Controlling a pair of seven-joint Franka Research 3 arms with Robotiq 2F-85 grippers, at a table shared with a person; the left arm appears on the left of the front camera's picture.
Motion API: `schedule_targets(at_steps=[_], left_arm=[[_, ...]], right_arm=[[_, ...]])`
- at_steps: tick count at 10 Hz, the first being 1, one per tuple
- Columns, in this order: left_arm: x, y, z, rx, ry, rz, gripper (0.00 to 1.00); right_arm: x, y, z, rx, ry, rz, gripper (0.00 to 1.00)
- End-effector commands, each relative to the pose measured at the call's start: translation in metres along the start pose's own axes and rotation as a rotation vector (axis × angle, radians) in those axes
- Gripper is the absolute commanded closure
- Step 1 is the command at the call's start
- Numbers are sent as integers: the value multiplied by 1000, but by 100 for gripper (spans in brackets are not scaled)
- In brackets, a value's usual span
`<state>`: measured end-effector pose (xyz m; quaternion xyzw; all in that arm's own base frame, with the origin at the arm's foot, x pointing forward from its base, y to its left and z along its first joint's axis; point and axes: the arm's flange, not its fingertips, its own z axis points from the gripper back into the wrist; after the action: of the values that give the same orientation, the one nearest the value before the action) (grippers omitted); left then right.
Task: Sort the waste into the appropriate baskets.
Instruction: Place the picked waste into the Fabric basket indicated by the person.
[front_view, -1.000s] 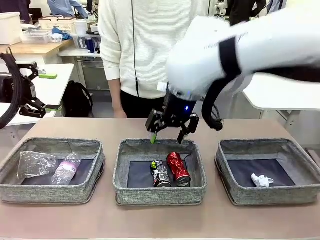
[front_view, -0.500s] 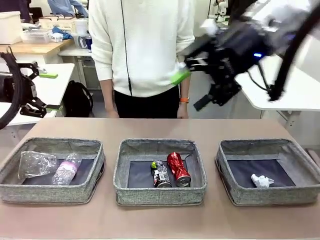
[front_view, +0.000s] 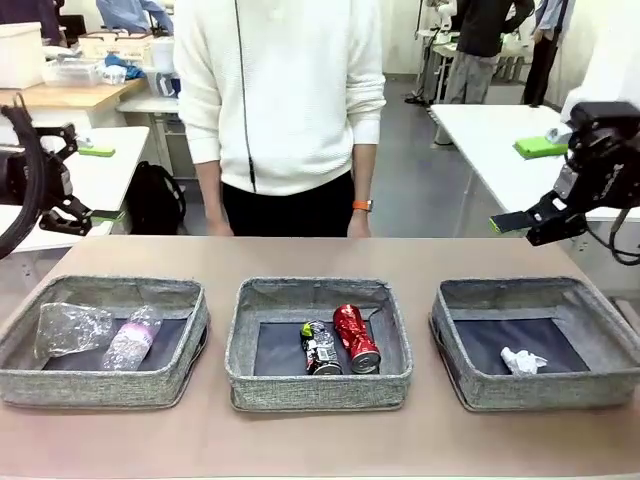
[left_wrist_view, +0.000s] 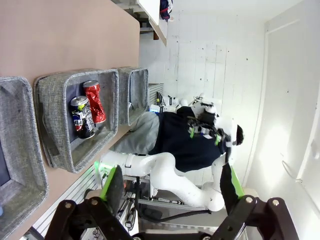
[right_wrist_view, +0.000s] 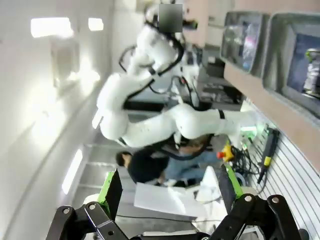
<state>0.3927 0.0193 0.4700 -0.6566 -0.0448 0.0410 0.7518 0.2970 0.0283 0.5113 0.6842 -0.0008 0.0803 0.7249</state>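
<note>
Right arm pulled back from the middle basket; all waste now lies binned.

Left gripper (left_wrist_view: 172, 192) gapes empty. Left grey woven basket (front_view: 190, 335): clear plastic cup (front_view: 70, 327), pink-labelled bottle (front_view: 133, 338). Middle: dark printed can (front_view: 321, 348), red metal can (front_view: 355, 338). Right: white paper wad (front_view: 522, 361). Right gripper (right_wrist_view: 170, 192) spread, seemingly empty, blurred.

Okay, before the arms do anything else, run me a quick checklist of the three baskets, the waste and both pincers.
1. Left basket holds the plastic bottle and clear cup: ok.
2. Middle basket holds the red can and dark can: ok.
3. Right basket holds the paper wad: ok.
4. Right pincer open, empty, raised off the table: ok.
5. Left pincer open, empty: ok.
6. Person's hands out of the baskets: ok.
</note>
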Motion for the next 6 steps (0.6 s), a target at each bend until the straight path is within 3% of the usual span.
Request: schedule_targets(at_steps=[1, 2, 3, 4, 6], left_arm=[[-1, -2, -2, -10, -12, -3, 0], [-1, -2, -2, -10, -12, -3, 0], [-1, -2, -2, -10, -12, -3, 0], [-1, -2, -2, -10, -12, -3, 0], [-1, -2, -2, -10, -12, -3, 0]], right_arm=[[-31, -55, 29, 59, -159, 1, 0], [-38, -69, 41, 103, -201, 81, 0], [-38, -78, 40, 93, -232, 27, 0], [2, -40, 64, 58, -161, -12, 0], [2, -40, 64, 58, -161, -12, 0]])
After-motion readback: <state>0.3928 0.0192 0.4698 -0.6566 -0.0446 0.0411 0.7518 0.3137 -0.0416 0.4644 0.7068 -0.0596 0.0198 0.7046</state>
